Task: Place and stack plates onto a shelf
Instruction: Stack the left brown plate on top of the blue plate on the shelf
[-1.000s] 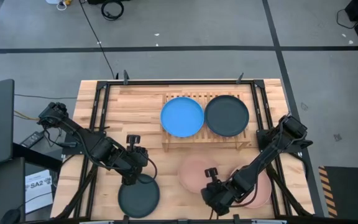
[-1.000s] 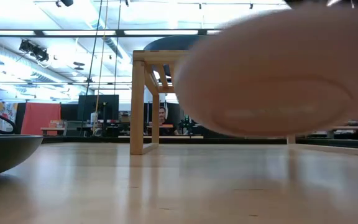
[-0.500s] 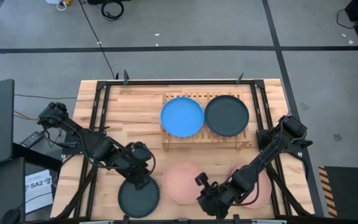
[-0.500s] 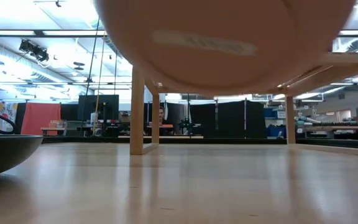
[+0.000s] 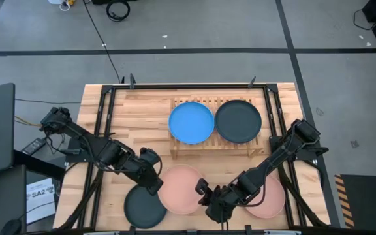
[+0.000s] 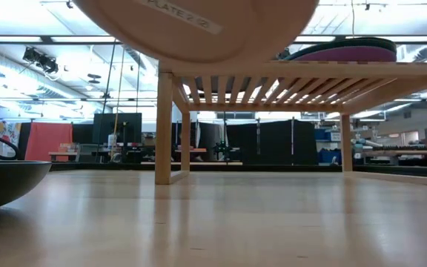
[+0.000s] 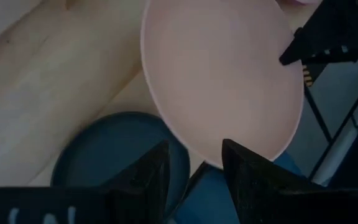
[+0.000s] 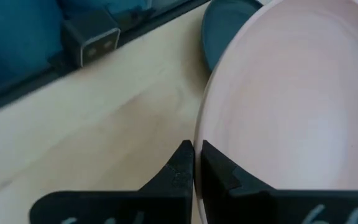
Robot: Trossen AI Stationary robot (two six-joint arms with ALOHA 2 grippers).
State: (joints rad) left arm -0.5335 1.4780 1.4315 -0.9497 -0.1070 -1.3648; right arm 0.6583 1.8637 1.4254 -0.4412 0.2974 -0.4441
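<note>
Right gripper (image 5: 203, 196) at near table edge, jaws pinching rim of salmon plate (image 5: 183, 189), plate lifted off tabletop (image 5: 142, 124), tilted in low view. Left gripper (image 5: 154, 177) just beside same plate's opposite rim, jaws spread, nothing held. Dark plate (image 5: 145, 206) flat on table below left gripper. 2nd salmon plate (image 5: 270, 198) under right arm. Blue plate (image 5: 191, 122) and black plate (image 5: 238, 121) side by side on shelf (image 5: 211, 151).
</note>
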